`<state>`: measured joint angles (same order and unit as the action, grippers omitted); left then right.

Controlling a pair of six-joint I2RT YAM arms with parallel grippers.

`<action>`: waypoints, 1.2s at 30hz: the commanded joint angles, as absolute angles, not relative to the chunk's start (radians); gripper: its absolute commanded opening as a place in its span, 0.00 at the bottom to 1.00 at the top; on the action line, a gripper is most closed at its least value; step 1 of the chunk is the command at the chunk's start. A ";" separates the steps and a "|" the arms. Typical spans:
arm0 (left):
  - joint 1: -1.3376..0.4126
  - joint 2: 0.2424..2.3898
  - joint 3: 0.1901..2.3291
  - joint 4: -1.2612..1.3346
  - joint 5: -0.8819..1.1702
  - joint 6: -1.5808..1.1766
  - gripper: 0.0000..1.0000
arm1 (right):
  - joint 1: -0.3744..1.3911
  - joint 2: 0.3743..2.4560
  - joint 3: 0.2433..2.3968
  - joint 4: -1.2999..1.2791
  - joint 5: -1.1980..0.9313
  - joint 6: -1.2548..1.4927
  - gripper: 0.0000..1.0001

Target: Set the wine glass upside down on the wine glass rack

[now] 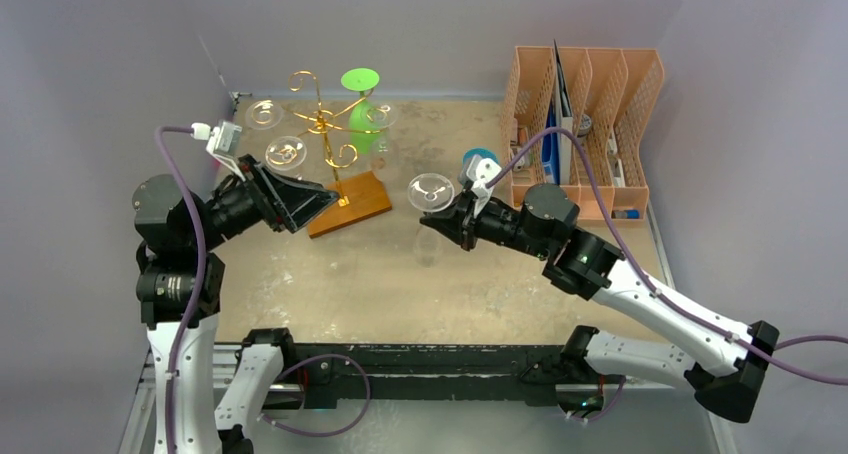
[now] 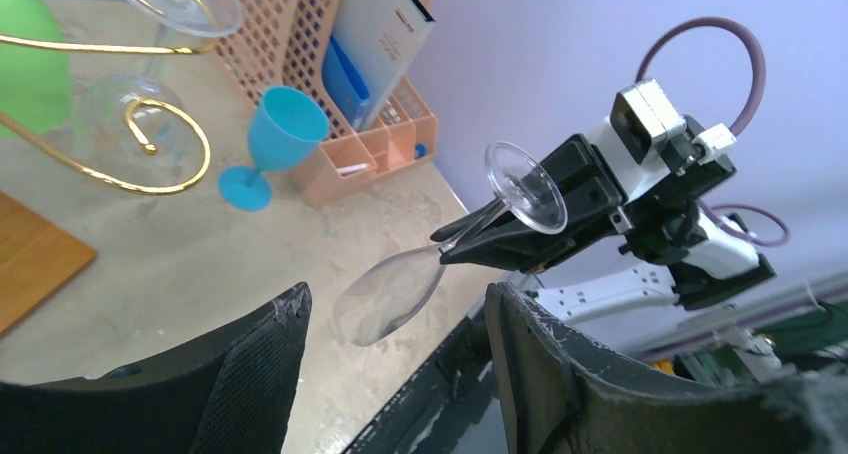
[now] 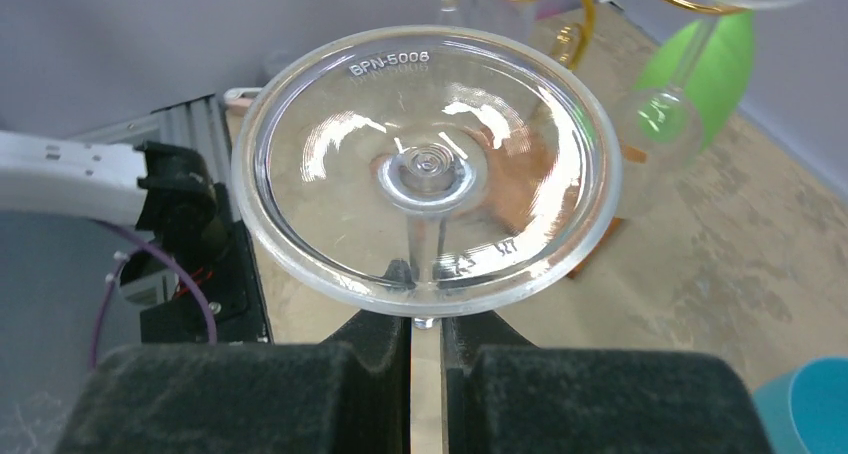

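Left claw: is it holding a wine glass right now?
No, the left claw is open and empty; the wine glass is gripped by the right claw instead.

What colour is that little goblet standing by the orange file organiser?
Bright blue. The goblet shows clearest in the left wrist view.

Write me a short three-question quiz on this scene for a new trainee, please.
1. True or false: the right tool grips the clear wine glass by its stem.
2. Which colour is the coloured glass hanging on the wine glass rack? A green, B red, C black.
3. Fill in: the left tool is ____ and holds nothing.
Key: 1 true; 2 A; 3 open.
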<state>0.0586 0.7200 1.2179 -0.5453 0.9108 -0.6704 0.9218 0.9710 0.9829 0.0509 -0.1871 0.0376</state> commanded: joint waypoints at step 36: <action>0.044 0.706 1.212 -0.355 0.803 -0.748 0.71 | 0.920 1.333 1.305 0.146 -0.119 0.056 0.00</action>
